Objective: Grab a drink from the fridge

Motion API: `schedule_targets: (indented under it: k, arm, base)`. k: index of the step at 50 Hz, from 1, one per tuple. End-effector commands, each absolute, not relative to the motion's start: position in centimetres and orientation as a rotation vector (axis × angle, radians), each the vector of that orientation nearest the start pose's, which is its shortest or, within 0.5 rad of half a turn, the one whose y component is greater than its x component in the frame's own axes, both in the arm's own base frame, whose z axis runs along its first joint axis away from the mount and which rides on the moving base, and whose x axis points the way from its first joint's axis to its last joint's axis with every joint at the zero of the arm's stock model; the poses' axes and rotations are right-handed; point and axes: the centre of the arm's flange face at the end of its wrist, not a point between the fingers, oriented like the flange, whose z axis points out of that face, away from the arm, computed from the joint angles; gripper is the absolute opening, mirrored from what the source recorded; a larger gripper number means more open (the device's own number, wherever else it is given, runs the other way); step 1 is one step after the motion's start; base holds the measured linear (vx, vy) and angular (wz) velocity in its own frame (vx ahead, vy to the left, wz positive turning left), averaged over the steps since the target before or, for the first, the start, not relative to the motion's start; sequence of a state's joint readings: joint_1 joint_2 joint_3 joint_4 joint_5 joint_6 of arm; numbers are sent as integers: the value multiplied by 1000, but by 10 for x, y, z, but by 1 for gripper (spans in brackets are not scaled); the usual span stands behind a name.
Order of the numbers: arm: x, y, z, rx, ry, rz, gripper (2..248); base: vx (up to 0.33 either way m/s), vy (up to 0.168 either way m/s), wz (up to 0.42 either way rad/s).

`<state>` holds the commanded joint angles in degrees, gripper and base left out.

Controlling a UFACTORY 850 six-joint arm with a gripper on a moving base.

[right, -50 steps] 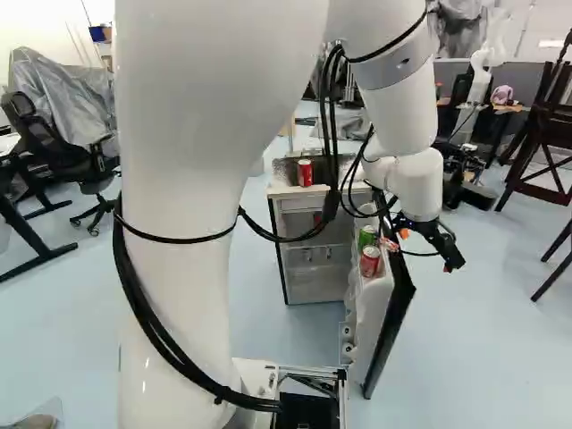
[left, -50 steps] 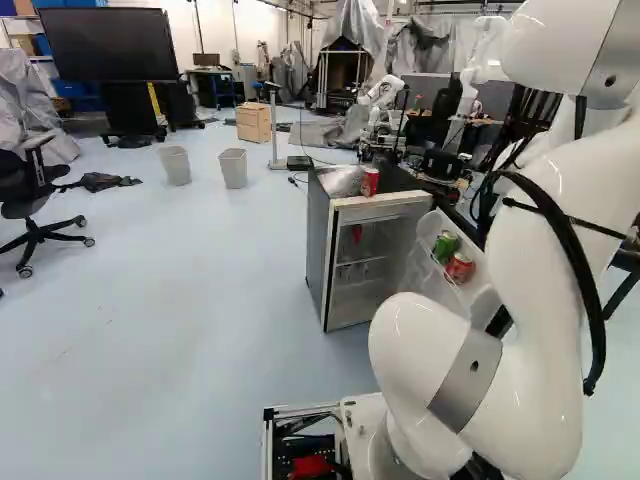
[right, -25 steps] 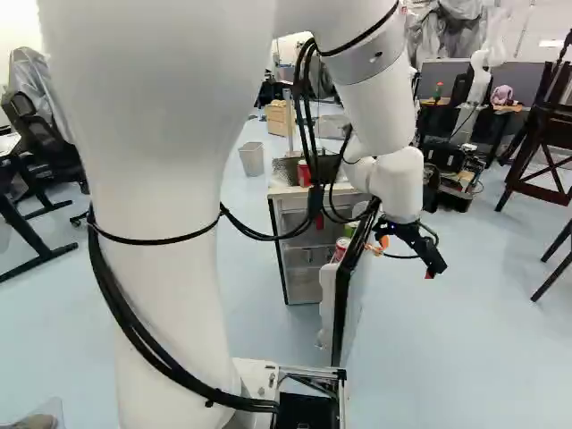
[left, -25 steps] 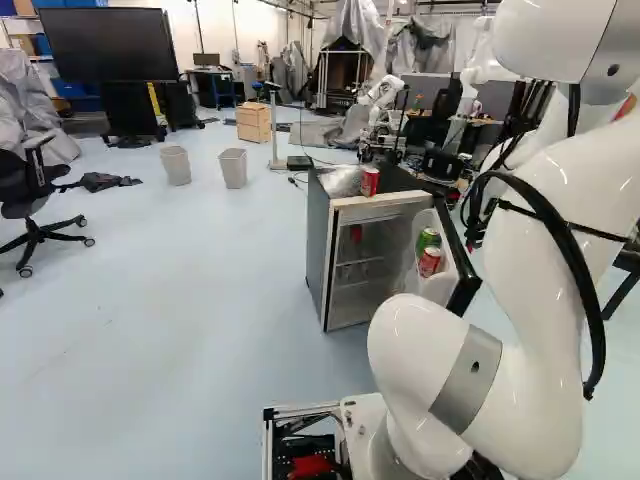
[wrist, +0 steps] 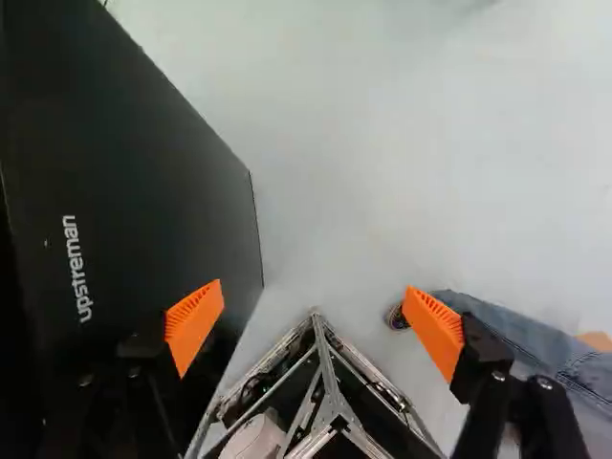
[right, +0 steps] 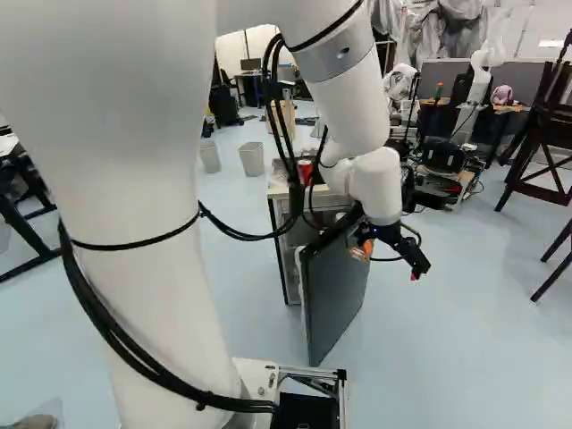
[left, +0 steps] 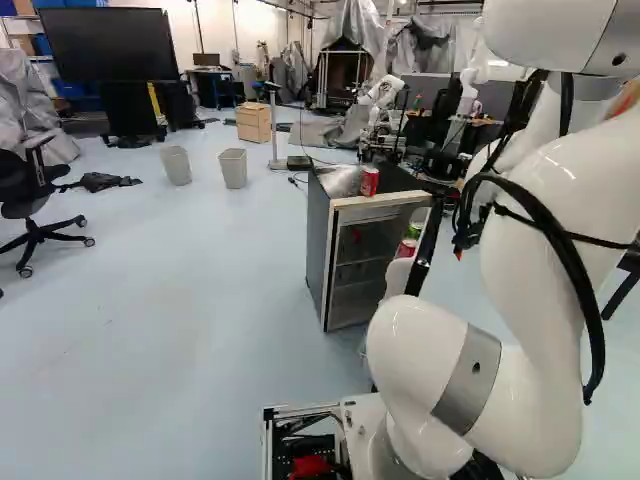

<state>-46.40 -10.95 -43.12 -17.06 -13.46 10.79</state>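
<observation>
Left base view shows a red drink can (left: 370,182) with pale markings, upright on the mini fridge (left: 318,240) beside crumpled silvery wrap (left: 342,180). Inside the partly open door (right: 338,286), another red can (left: 407,248) and a green can (left: 415,230) are both partly hidden. Near the door's dark outer face, the gripper (right: 390,259) has its orange-padded fingers (wrist: 196,316) spread wide, holding nothing.

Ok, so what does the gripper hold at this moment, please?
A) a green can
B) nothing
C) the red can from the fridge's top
B: the gripper stands open with nothing clasped between its orange pads, and the red can stands on the fridge.
</observation>
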Motion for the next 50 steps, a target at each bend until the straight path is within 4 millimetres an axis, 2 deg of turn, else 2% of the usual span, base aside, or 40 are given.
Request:
schedule_targets:
  k: [23, 50]
  arm:
    - [307, -295, 382, -3259, 831, -464, 247]
    - [307, -246, 384, -3357, 432, -539, 247]
  base:
    - [0, 0, 0]
    - [0, 0, 0]
